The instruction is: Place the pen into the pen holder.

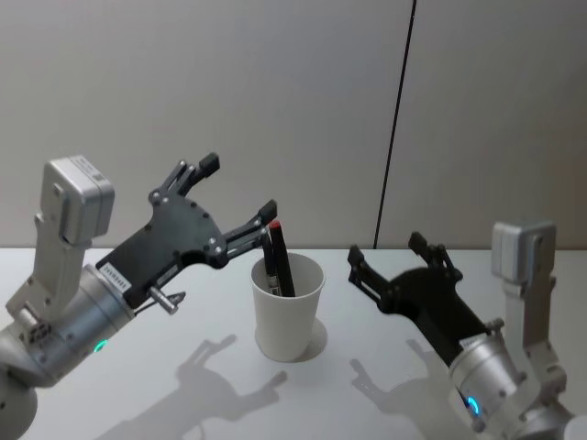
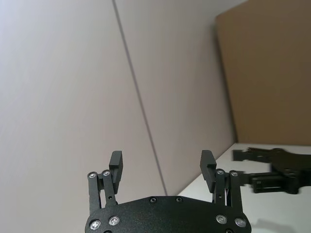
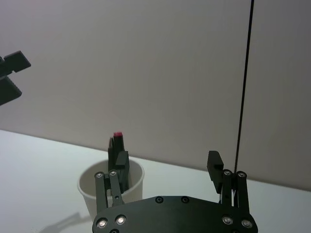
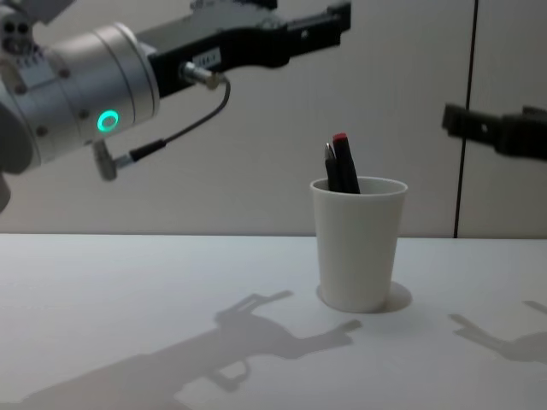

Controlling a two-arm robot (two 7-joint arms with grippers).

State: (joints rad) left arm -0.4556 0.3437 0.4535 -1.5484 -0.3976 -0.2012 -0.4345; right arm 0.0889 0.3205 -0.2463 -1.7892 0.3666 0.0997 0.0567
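Observation:
The pen holder (image 1: 288,316), a plain white paper cup, stands upright on the white table between my two arms. The pen (image 1: 275,257), black with a red tip, leans inside the cup with its top sticking above the rim. In the chest view the pen (image 4: 342,166) rises out of the pen holder (image 4: 357,249). My left gripper (image 1: 238,188) is open and empty, raised just left of and above the cup. My right gripper (image 1: 385,249) is open and empty, hovering to the cup's right. Its wrist view shows the pen holder (image 3: 87,187) and the pen (image 3: 117,142) beyond its fingers.
The white table (image 1: 183,385) spreads around the cup, carrying the arms' shadows. A pale wall with a dark vertical seam (image 1: 394,137) stands close behind. A brown panel (image 2: 267,73) shows in the left wrist view, with my right gripper (image 2: 277,170) farther off.

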